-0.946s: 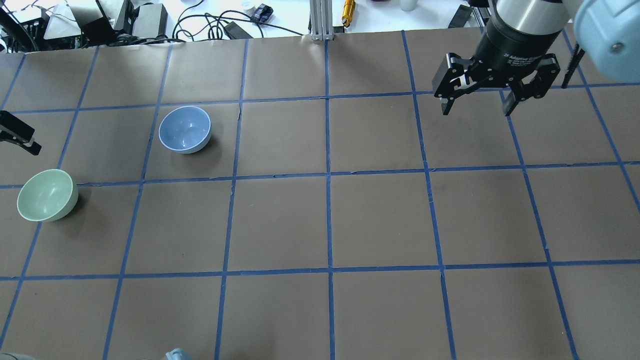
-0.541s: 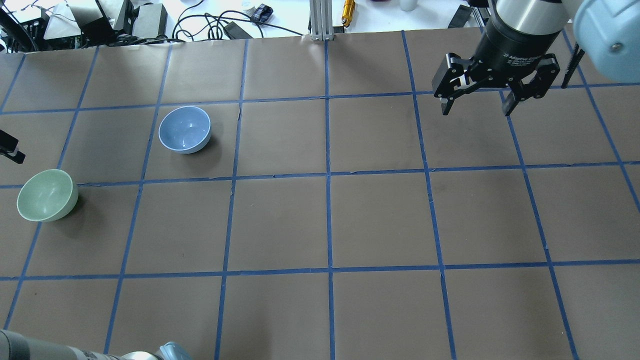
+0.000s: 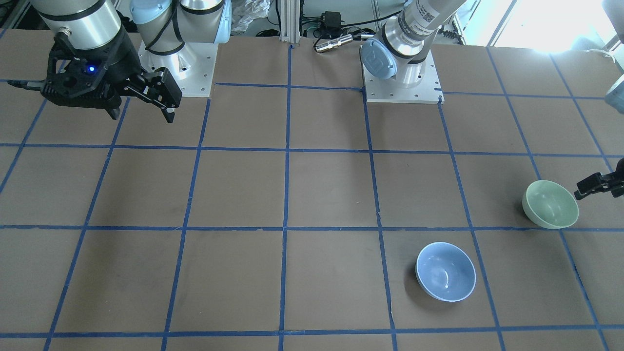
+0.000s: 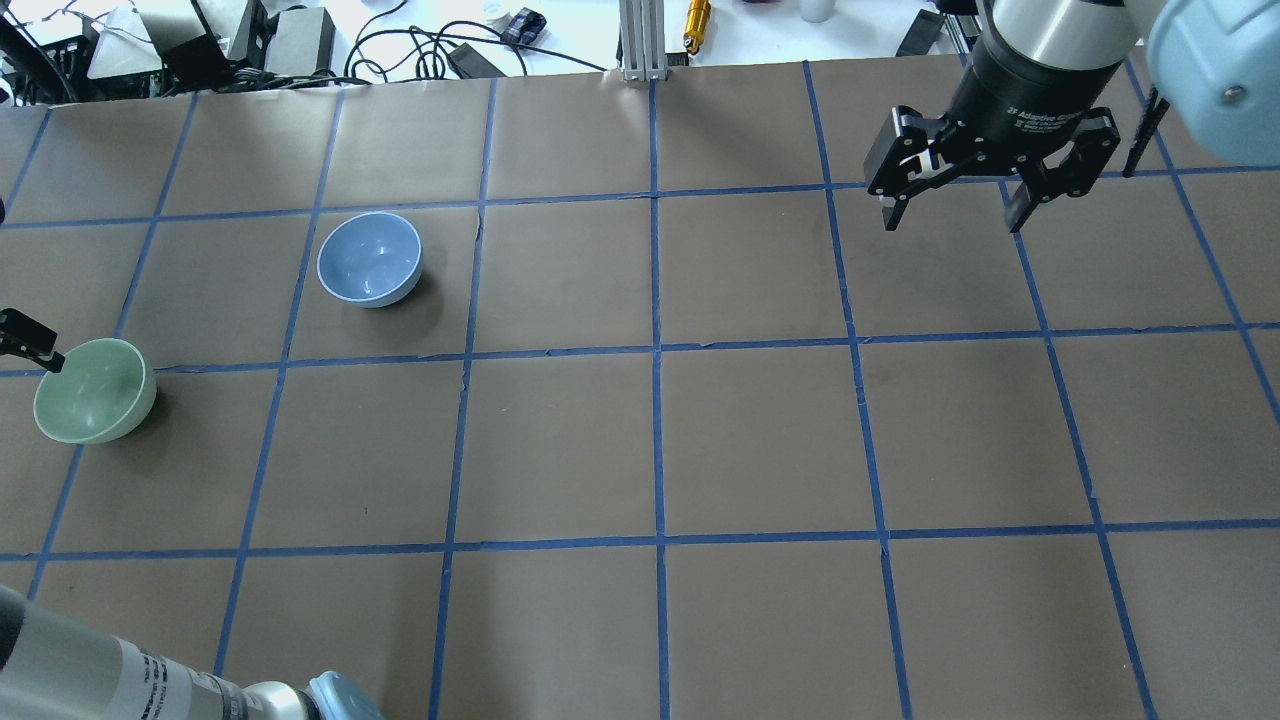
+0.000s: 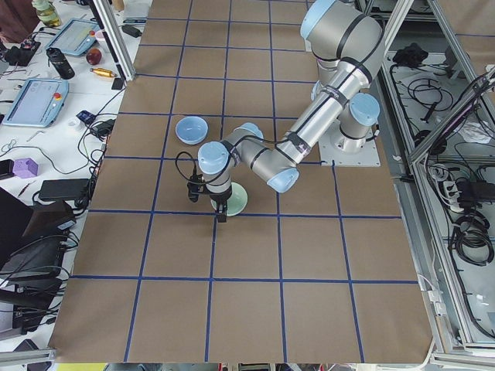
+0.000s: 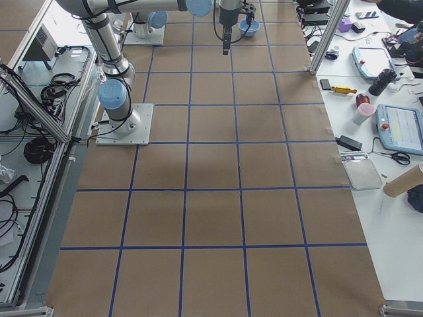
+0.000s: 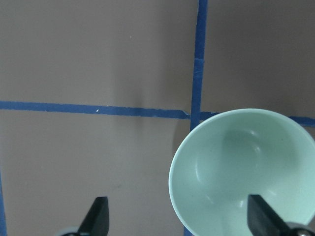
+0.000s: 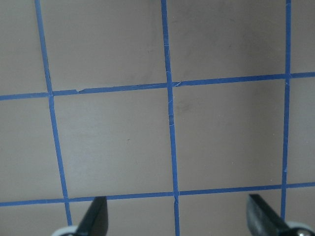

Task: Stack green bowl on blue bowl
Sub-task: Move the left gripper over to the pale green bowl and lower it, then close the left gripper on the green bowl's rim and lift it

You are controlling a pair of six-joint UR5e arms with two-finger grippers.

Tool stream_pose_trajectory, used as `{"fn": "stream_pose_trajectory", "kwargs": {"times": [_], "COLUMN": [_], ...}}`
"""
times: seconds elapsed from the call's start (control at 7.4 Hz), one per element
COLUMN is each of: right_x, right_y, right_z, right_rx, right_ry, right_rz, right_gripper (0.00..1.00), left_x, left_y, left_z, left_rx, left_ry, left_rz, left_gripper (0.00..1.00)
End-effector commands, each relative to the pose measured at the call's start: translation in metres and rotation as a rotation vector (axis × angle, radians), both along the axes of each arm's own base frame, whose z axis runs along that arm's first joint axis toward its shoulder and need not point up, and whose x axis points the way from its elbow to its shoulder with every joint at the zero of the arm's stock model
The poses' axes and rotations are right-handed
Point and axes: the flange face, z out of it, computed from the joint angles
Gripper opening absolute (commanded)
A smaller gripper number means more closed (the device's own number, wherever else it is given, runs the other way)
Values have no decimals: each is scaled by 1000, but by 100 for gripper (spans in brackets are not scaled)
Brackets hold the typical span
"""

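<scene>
Green bowl [image 4: 95, 391]: round, glossy, seemingly ceramic

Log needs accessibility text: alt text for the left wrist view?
The empty green bowl sits upright at lower right, on a blue tape crossing on the brown table. The open left gripper straddles its rim: one fingertip over the bowl's inside, the other over bare table.

"Adaptive" on black body [image 4: 1012, 98] above right jaws
</scene>
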Motion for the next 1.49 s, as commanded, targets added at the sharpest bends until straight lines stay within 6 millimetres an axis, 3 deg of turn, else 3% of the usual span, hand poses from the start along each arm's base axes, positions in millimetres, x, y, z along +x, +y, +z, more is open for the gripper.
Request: {"fn": "stream_pose_trajectory", "kwargs": {"times": [0.0,0.14,0.27,0.54,0.81,0.95,1.08,1.22,1.35], "right_x": [0,0,0,0,0,0,0,0,0], "right_y": [0,0,0,0,0,0,0,0,0], "right_z": [0,0,0,0,0,0,0,0,0], "right_rx": [0,0,-1,0,0,0,-1,0,-1], "right_ry": [0,0,0,0,0,0,0,0,0], "right_rz": [0,0,0,1,0,0,0,0,0], "right_gripper": [100,100,100,100,100,100,100,100,100], "left_x": [5,9,11,10,11,7,1,-30,-86], "left_y": [1,4,5,5,7,13,5,-12,-34], "left_z": [-24,-30,-34,-36,-30,-8,19,44,62], "left_rx": [5,11,-1,-10,-9,-11,-26,-33,-23], "left_ry": [35,46,67,89,100,171,151,134,129], "left_rz": [-45,-86,-110,-126,-127,-108,-117,-142,-141], "left_gripper": [93,76,52,22,13,13,13,13,13]}}
